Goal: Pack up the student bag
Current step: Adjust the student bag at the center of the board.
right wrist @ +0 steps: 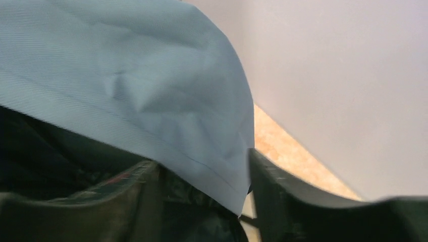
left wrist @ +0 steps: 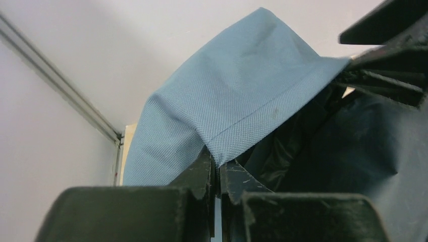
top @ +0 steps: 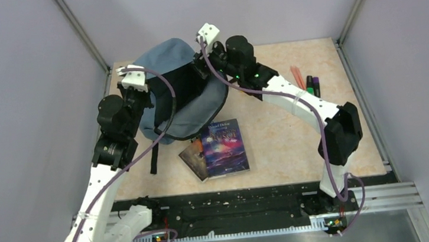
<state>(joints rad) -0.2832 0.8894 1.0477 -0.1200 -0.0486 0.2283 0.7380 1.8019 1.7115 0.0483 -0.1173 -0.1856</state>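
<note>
Beyond two books (top: pixel 223 147) the dusty-blue student bag (top: pixel 167 57) is slumping far-left on the beige counter (top: pixel 284 132), dark mouth gaping, left end effector (left wrist: pixel 218 171) pinching its rim, right end effector (right wrist: pixel 199 161) parted around the opposite edge, lilac walls (top: pixel 284 1) behind.

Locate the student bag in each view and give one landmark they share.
Top external: student bag upper centre, left of middle.
Left wrist: it fills centre and right.
Right wrist: it spreads across the upper left.
Shared landmark: pale wall behind the bag.
</note>
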